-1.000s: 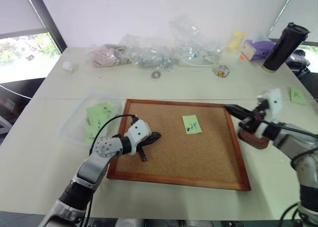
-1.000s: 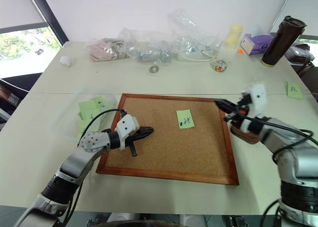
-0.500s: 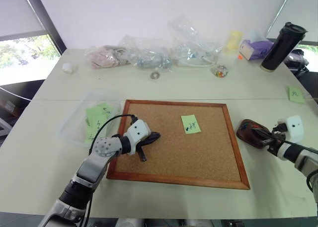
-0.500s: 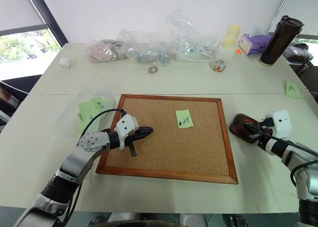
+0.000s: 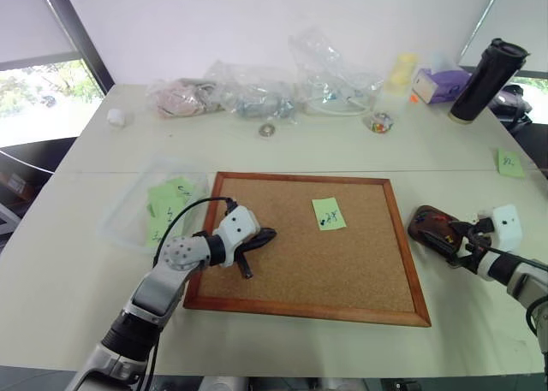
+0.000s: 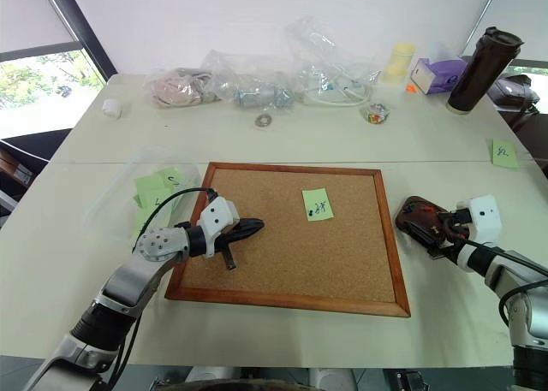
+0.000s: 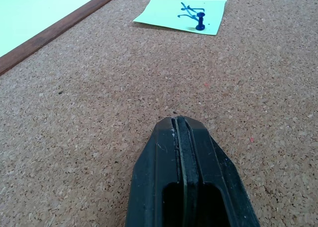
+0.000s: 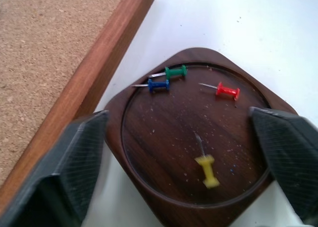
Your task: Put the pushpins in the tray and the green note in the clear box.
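dark brown wooden tray (image 8: 189,137) holds red (image 8: 227,91), green (image 8: 175,72), blue (image 8: 158,85) and yellow (image 8: 207,170) pins; light-green note (image 5: 330,213) with dark blue scribble on speckled tan corkboard (image 5: 342,263).

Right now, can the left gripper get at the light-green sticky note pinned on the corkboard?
Probably yes: the shut left gripper rests on bare corkboard, nothing between it and the note.

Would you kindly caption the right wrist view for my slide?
Open right end effector over the wooden tray holding four pushpins.
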